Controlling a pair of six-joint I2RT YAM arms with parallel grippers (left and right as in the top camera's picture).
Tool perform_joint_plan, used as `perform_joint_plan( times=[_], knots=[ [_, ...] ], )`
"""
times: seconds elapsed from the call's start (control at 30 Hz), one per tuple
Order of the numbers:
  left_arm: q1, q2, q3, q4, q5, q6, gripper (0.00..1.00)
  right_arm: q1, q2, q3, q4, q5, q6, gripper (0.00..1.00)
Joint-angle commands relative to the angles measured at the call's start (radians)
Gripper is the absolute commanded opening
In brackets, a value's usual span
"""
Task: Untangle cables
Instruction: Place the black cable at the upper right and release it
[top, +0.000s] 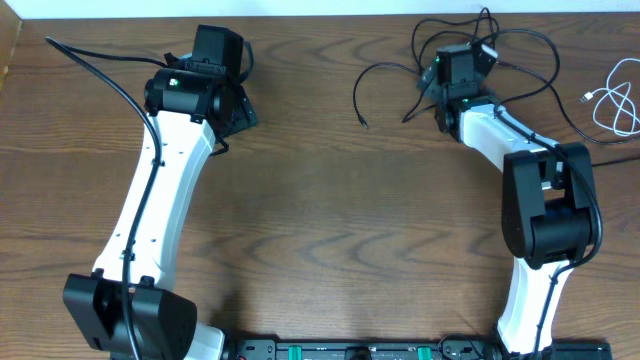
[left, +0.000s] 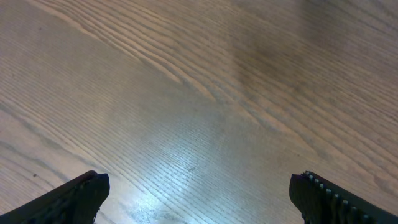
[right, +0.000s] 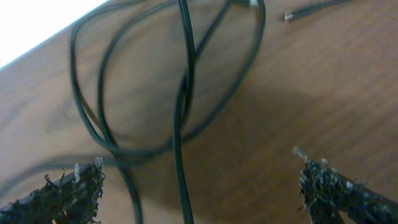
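Note:
The black cables (top: 500, 45) lie in tangled loops at the table's far right, with one loose end (top: 363, 122) trailing out to the left. A white cable (top: 615, 100) is coiled apart near the right edge. My right gripper (top: 462, 62) hangs over the black tangle. In the right wrist view it (right: 199, 183) is open, and two black cable strands (right: 180, 143) run across the wood between its fingers (right: 74, 186) without touching them. A small plug end (right: 289, 15) lies further off. My left gripper (left: 199, 190) is open over bare wood, far left of the cables (top: 220, 50).
The table's far edge (right: 37, 37) runs close behind the tangle. The wooden table (top: 330, 220) spreads between the two arms. A thicker black wire (top: 110, 75) runs along the left arm.

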Motion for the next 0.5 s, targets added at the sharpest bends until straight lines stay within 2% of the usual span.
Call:
perform_joint_plan(
  times=[0.0, 0.27, 0.47],
  knots=[
    [0.003, -0.004, -0.001, -0.003, -0.013, 0.005, 0.98, 0.013, 0.003, 0.004, -0.064, 0.000, -0.031, 0.99],
    [0.003, -0.004, -0.001, -0.003, -0.013, 0.005, 0.98, 0.013, 0.003, 0.004, -0.152, -0.107, -0.088, 0.99],
    [0.003, -0.004, -0.001, -0.003, -0.013, 0.005, 0.98, 0.013, 0.002, 0.004, -0.051, -0.277, -0.144, 0.99]
  ],
)
